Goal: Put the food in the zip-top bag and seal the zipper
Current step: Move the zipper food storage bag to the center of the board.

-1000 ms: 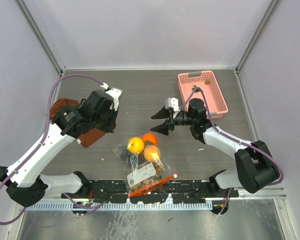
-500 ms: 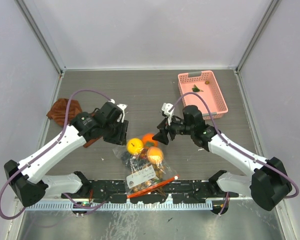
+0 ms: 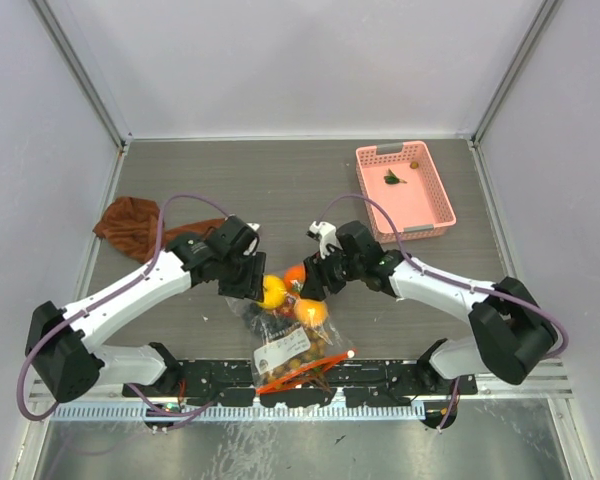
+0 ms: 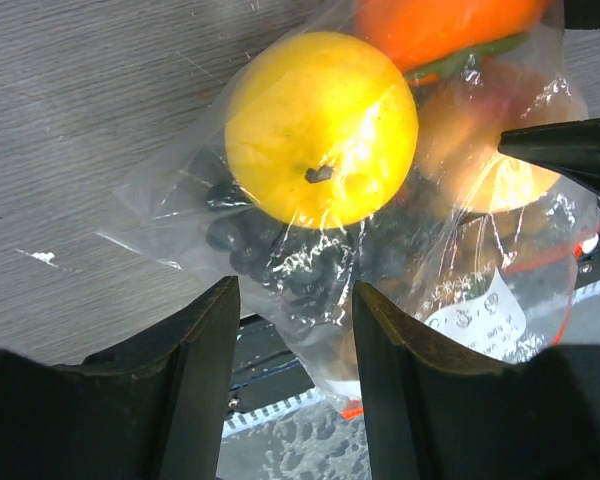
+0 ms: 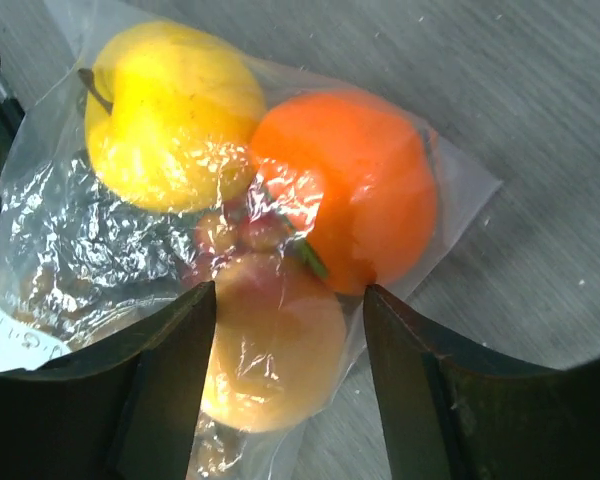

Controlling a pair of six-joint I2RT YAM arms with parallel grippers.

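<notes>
Fruit point(image 4: 320, 125) lay inside the bag point(image 3: 285, 350); the left claw point(image 4: 295, 290) and right claw point(image 5: 290, 292) hovered over it, both wide and empty. Likely next: take hold of the bag near the fruit.

Two white-and-black robot arms reach inward from their bases, elbows out to the sides. The left arm point(image 3: 130, 295) slants toward the right with its wrist tipped downward. The left jaws stand parted, gripping nothing. The right arm point(image 3: 445, 288) mirrors this pose, and the right jaws are likewise parted and empty. The two sets of jaws face each other, near but apart.
</notes>
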